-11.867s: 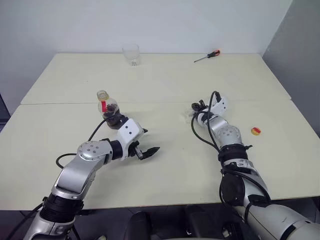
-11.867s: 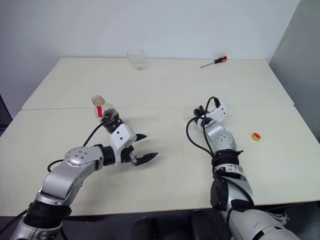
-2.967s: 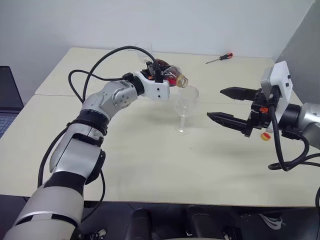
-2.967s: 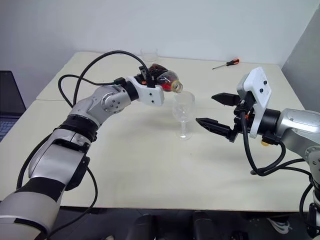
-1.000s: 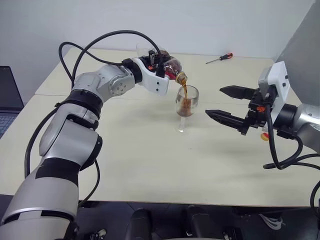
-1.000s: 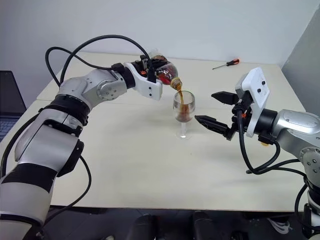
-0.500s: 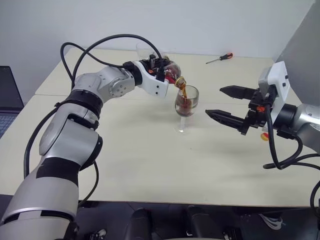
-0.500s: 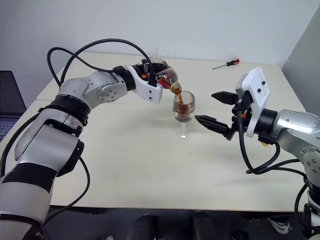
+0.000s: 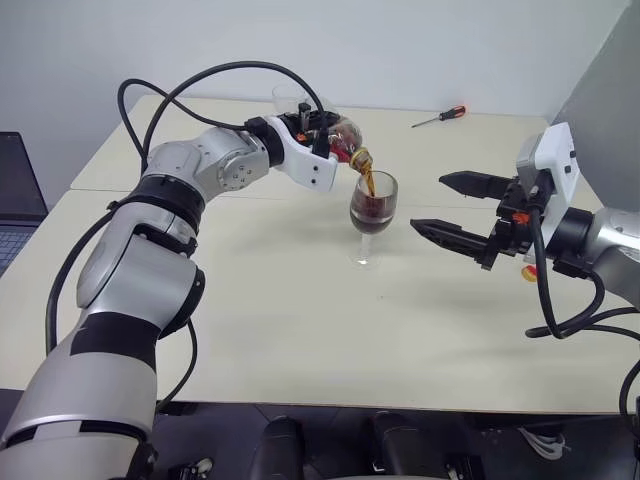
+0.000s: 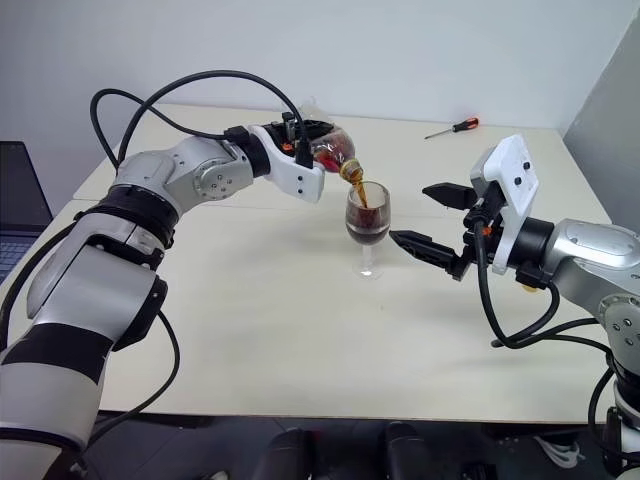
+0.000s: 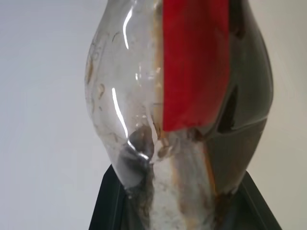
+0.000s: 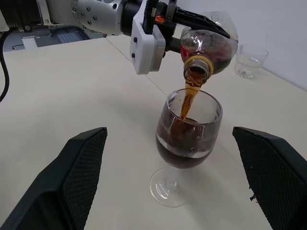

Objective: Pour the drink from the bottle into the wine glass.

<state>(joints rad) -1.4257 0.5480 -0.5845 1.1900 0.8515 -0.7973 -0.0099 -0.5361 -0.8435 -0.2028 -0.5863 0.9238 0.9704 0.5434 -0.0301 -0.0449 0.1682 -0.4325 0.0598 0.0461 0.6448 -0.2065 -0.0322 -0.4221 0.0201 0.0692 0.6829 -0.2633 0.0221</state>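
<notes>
Mid-pour, bottle mouth just above the glass rim.

Left pincer (image 10: 305,140) pinching the bottle (image 10: 330,152), tipped with long axis running left to right and neck angled down, mouth directly over the near-left rim of the wine glass (image 10: 367,225); a thin stream of the drink (image 12: 186,102) dropping into the bowl, roughly half full. Glass upright on the bench (image 10: 300,330), mid-scene, between both arms. Right pincer (image 10: 432,220) spread wide, empty, just right of the glass bowl and clear of it, nearer to the glass than to anything else. Right wrist view gives the stream entering inside the rim, plus a tumbler (image 12: 248,61) on the far side; left wrist view gives the bottle's red label (image 11: 194,62) and little liquid left beside it.
</notes>
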